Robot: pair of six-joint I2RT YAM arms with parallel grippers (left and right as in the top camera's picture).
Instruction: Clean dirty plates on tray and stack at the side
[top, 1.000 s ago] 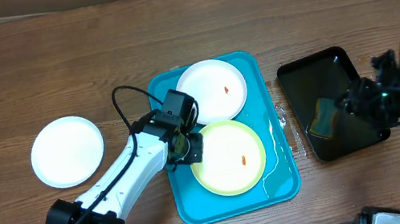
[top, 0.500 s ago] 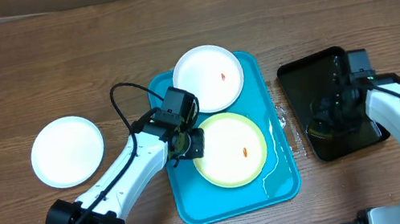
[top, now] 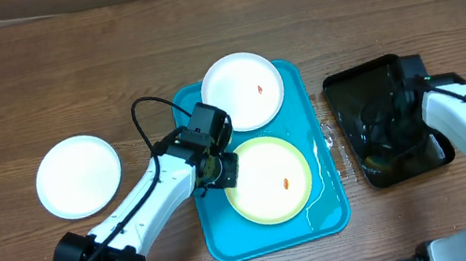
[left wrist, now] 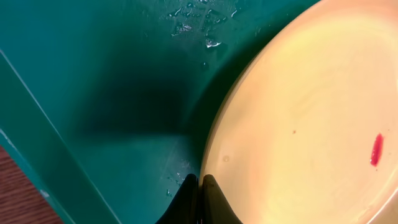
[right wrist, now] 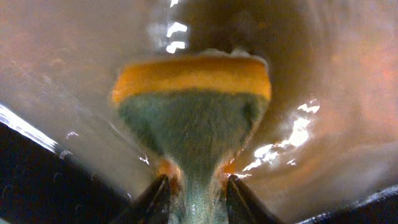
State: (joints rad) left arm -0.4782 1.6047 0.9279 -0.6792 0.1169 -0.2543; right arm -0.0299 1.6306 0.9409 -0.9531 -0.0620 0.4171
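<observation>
The cyan tray [top: 330, 214] holds a white plate [top: 243, 91] at its far end and a pale yellow-green plate [top: 268, 180] nearer me, each with a small red smear. A second white plate [top: 78, 176] lies on the table at the left. My left gripper [top: 218, 169] is shut on the yellow-green plate's left rim; the left wrist view shows the tips [left wrist: 199, 182] pinched at the plate's [left wrist: 311, 112] edge over the tray floor [left wrist: 93, 93]. My right gripper [top: 384, 136] is down in the black tray, partly open around a green and orange sponge [right wrist: 193, 106].
The glossy black tray [top: 367, 80] stands right of the cyan tray and holds water. Water drops lie on the cyan tray's floor near its right rim. A black cable loops above the left arm. Bare wooden table lies at the far side and around the left plate.
My right gripper has moved left and down into the black tray and partly closed around the sponge. The white plate in the tray has shifted a little toward the far end.
</observation>
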